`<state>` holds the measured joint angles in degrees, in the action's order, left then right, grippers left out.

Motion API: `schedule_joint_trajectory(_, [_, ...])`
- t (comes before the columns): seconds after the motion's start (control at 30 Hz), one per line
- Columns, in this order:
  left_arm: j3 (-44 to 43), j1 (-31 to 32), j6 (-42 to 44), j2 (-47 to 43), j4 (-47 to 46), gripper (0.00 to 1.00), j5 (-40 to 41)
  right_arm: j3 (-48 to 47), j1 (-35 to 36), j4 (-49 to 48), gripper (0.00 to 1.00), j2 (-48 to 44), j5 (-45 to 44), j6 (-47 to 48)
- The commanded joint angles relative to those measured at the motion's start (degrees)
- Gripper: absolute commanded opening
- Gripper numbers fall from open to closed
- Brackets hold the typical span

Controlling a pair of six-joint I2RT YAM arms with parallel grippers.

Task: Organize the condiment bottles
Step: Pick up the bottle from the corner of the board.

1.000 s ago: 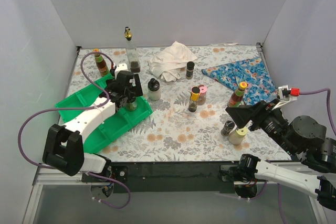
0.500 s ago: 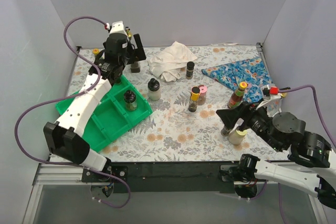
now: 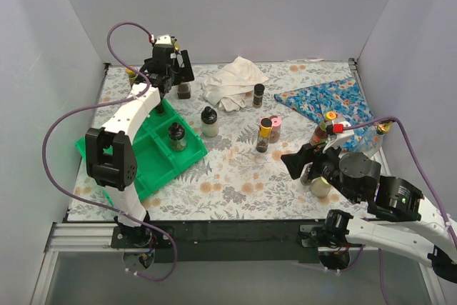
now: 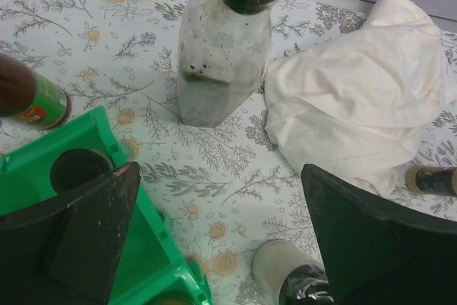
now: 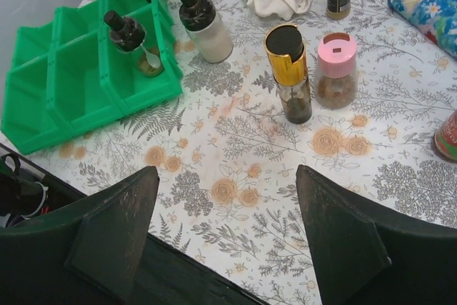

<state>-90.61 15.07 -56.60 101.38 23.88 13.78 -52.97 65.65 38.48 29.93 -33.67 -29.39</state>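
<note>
My left gripper [image 3: 171,75] is open and empty, high over the back left. Its wrist view shows a tall clear bottle with a gold cap [image 4: 223,48] ahead of the open gripper [image 4: 221,241]. A dark dropper bottle [image 3: 176,136] stands in the green tray [image 3: 139,166]. A cream bottle with a black cap [image 3: 209,121], a gold-capped bottle [image 3: 265,135], a pink-capped jar [image 3: 275,128], a small dark jar [image 3: 258,95] and a yellow-capped sauce bottle [image 3: 325,128] stand on the table. My right gripper [image 3: 300,163] is open and empty, above a cream jar [image 3: 321,186].
A white cloth [image 3: 232,80] lies at the back middle, a blue flowered cloth [image 3: 328,101] at the back right. A brown bottle with a green label [image 4: 28,94] stands behind the tray. White walls close in three sides.
My left gripper has risen off the tray and swung to the back left, leaving the dropper bottle in a compartment. My right gripper has moved left over the near-right jars.
</note>
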Motion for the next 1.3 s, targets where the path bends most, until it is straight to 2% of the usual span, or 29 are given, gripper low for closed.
schedule_joint_trajectory(0.0, [-2.64,-0.74,5.34,2.40,-6.37,0.96,-2.53,0.23,0.18,-6.13,0.87,0.74,-0.96,3.46])
schedule_joint_trajectory(0.23, [-3.52,-0.83,10.89,6.53,-13.15,0.95,0.01,1.64,0.18,-8.60,0.87,2.23,1.24,3.99])
schedule_joint_trajectory(0.4, [-9.75,-0.92,12.04,11.37,-11.58,0.93,0.81,1.82,0.27,-9.21,0.87,2.67,1.06,3.90])
schedule_joint_trajectory(0.63, [-10.99,-1.09,12.65,14.28,-12.54,0.92,0.81,2.61,0.18,-9.21,0.87,1.09,-0.60,3.90])
schedule_joint_trajectory(1.1, [-15.82,-1.54,16.08,18.23,-14.83,0.74,1.34,3.66,0.27,-9.21,0.87,1.09,-0.96,3.72])
schedule_joint_trajectory(1.2, [-16.79,-1.62,16.78,18.94,-14.83,0.61,0.90,3.84,0.18,-9.21,0.87,1.00,-1.05,3.37])
schedule_joint_trajectory(1.23, [-16.88,-1.62,16.78,18.94,-14.74,0.47,0.81,3.84,0.18,-9.30,0.87,0.92,-1.22,3.28])
schedule_joint_trajectory(1.27, [-16.80,-1.62,16.61,18.59,-14.56,0.42,0.37,3.84,0.18,-9.21,0.87,0.92,-1.40,3.20])
